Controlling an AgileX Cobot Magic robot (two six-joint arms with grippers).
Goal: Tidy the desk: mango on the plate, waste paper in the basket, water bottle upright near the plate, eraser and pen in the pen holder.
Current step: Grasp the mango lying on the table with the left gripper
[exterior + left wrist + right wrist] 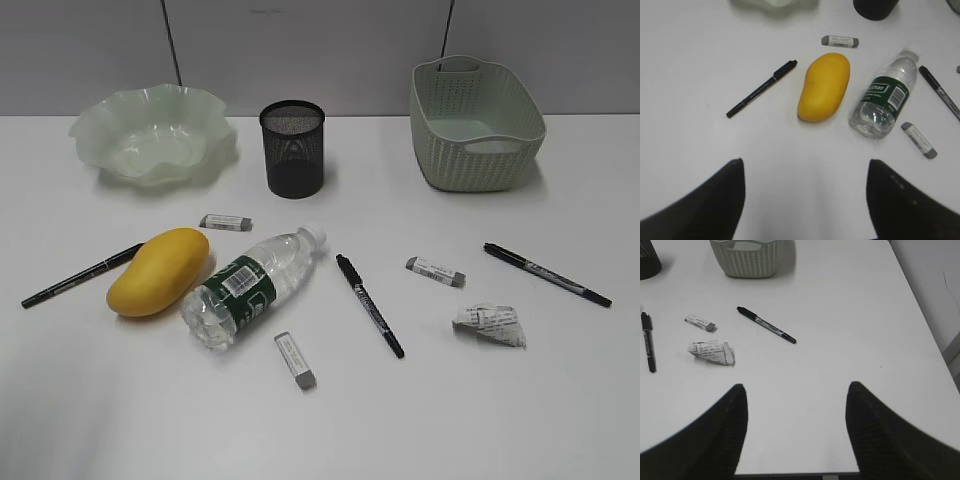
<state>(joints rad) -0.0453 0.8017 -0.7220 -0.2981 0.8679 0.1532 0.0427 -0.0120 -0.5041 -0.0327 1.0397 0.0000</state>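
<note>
The smooth yellow-orange oval mango (823, 86) lies on the plain white desk (120, 400), beside the toppled clear plastic water bottle (252, 285). The bottle's dark green label carries a white barcode patch and white lettering too blurred to read. The crumpled white waste paper (712, 352) shows faint print, unreadable. The mango sits ahead of the left gripper (805, 200), well apart, between its spread black fingers; nothing is held. The right gripper (796, 432) is likewise spread and empty, the paper ahead to its left. The pale green ruffled plate (150, 135), black mesh pen holder (292, 148) and pale green woven-look basket (476, 125) stand along the back.
</note>
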